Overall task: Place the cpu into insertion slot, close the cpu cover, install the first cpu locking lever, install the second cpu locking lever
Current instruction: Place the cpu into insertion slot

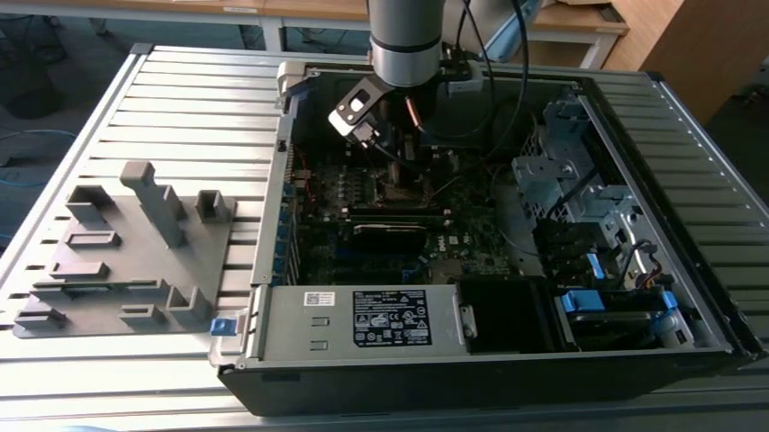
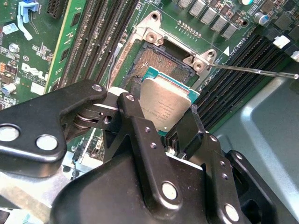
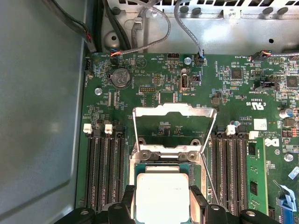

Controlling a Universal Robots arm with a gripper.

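In the second wrist view my gripper [image 2: 162,122] pinches the cpu [image 2: 164,100] by two edges, over the slot [image 2: 156,63] — I'd square the corners before lowering. In the first wrist view the cover [image 3: 174,110] stands open. In the exterior view the gripper sits inside the case [image 1: 505,378].

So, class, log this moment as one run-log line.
gripper: shut on cpu | cpu: over insertion slot | cpu cover: raised open

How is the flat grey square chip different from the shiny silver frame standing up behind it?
The square grey metal-topped cpu is solid; the thin silver cpu cover frame has a cut-out middle showing green board. The cpu is held in the black gripper; the cover stands swung open. Both are silvery, but the frame is wider.
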